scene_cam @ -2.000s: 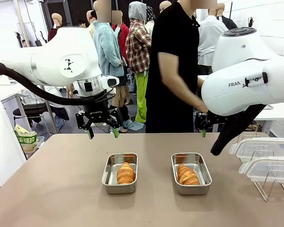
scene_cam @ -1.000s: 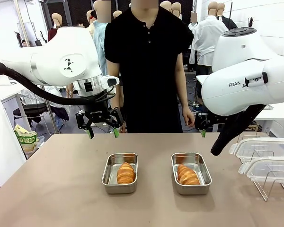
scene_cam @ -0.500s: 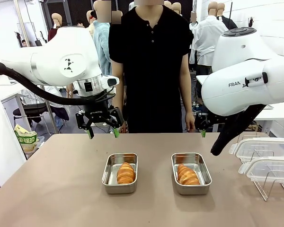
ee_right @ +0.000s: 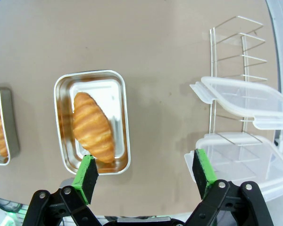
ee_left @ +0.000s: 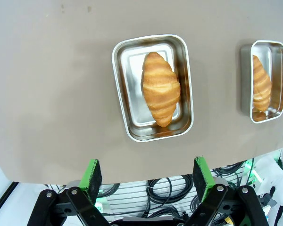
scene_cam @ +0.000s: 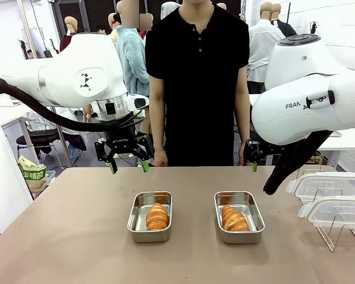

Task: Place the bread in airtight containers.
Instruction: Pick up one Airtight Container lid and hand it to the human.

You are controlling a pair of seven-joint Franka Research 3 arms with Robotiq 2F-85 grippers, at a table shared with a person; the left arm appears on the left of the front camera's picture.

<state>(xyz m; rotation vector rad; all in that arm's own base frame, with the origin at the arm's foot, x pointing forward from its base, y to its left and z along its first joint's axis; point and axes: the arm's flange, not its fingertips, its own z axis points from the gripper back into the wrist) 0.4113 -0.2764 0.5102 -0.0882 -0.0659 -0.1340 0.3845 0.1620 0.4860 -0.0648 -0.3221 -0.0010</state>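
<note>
Two steel airtight containers sit side by side mid-table, each holding one golden bread roll. The left container [scene_cam: 135, 220] [ee_left: 129, 89] holds one bread [scene_cam: 157, 216] [ee_left: 160, 88]. The right container [scene_cam: 257, 220] [ee_right: 101, 92] holds the other bread [scene_cam: 234, 219] [ee_right: 93, 127]. My left gripper [scene_cam: 128, 167] [ee_left: 147, 175] hovers open above the table's far side, behind the left container. High behind the right container hangs my right gripper [scene_cam: 252, 163] [ee_right: 144, 174], also open and empty. Neither gripper touches anything.
Two clear plastic lids [scene_cam: 330, 185] [ee_right: 240, 94] rest on a wire rack [scene_cam: 343, 228] at the table's right edge. A person in a black shirt [scene_cam: 198, 77] stands at the far side, with hands [scene_cam: 160, 160] hanging by the table edge.
The person has turned to face the table and shifted slightly to the right. Both arms, the containers and the bread have stayed put.
</note>
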